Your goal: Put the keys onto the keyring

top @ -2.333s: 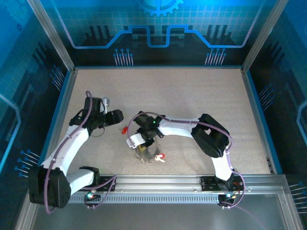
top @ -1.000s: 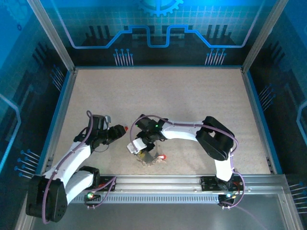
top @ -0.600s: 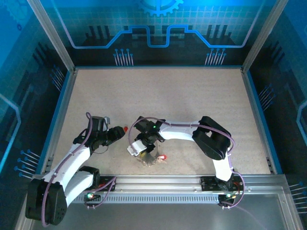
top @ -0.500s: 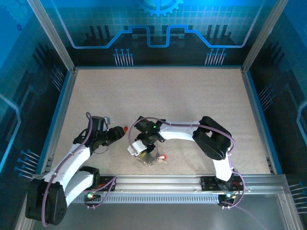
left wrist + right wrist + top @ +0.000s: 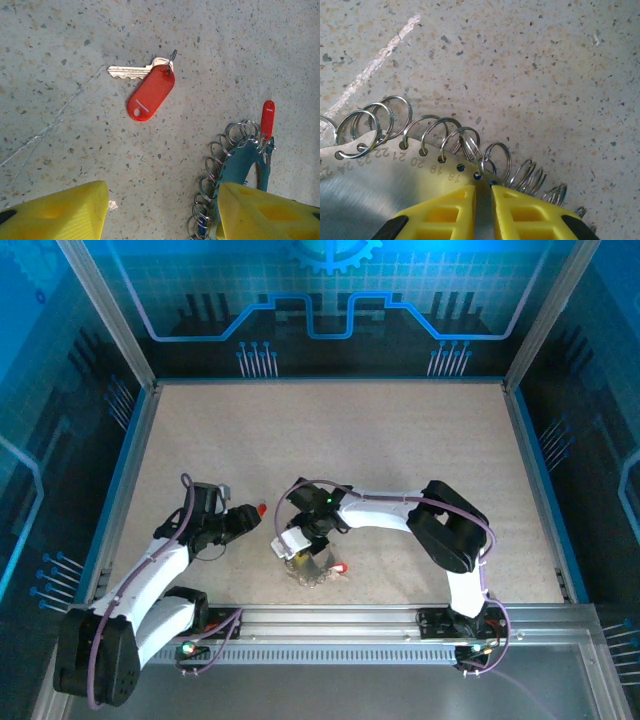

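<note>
1. Right claw [image 5: 482,191]: narrowed to a slit, about to pinch the keyring [image 5: 375,185] at its rim, right where one of the small loops [image 5: 436,131] sits (loop or plate edge, cannot tell which).
2. Left claw [image 5: 162,194]: wide, nothing between the fingers, hovering over the bench [image 5: 60,45] just short of the loose red-tagged key [image 5: 150,92].
3. Keyring lies on the bench near the front edge, under the right claw. The key lies apart from it, to its left and a bit further back. Another red tag [image 5: 267,119] already hangs at the ring's rim.
4. Step, as I judge it: ring is not yet steadied, key pickup not yet done.
5. Next move calls for the left claw to drop over the key and close on the tag or head, leaving the key's own little ring free to thread. A flat, thin key may slide on the bench.
6. Pose: right arm [image 5: 385,508] is folded back leftward, wrist pointing down. Left arm [image 5: 150,565] reaches forward-right, low, wrist tilted down toward the key.
</note>
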You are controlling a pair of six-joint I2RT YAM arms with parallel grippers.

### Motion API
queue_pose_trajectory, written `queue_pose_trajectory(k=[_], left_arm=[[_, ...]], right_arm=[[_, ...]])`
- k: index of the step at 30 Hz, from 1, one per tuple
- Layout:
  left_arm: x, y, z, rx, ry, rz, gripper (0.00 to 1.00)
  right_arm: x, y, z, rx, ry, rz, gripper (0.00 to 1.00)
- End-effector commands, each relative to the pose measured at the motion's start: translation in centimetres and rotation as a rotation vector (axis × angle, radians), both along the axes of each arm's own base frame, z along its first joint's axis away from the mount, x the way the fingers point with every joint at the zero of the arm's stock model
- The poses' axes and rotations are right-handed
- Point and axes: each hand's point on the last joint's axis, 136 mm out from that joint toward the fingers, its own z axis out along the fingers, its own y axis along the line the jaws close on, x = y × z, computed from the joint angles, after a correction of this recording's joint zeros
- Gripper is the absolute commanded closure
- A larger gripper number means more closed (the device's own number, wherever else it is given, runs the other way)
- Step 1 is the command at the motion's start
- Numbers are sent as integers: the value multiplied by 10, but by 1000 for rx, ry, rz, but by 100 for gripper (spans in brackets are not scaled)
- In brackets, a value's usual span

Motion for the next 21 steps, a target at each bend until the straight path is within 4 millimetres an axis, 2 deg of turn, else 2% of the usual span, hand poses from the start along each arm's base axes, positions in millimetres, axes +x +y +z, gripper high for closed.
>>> queue_pose_trajectory(k=[1,6,21], left_arm=[[-2,-3,-3,-2,-1,-21,39],[-3,-1,-4,8,1,-17,40],[-5,-2,-7,-2,3,-14,40]], right_arm=[[-5,1,6,27,35,-6,82],[-7,3,7,27,57,-4,77],[-14,7,1,16,105,-4,73]])
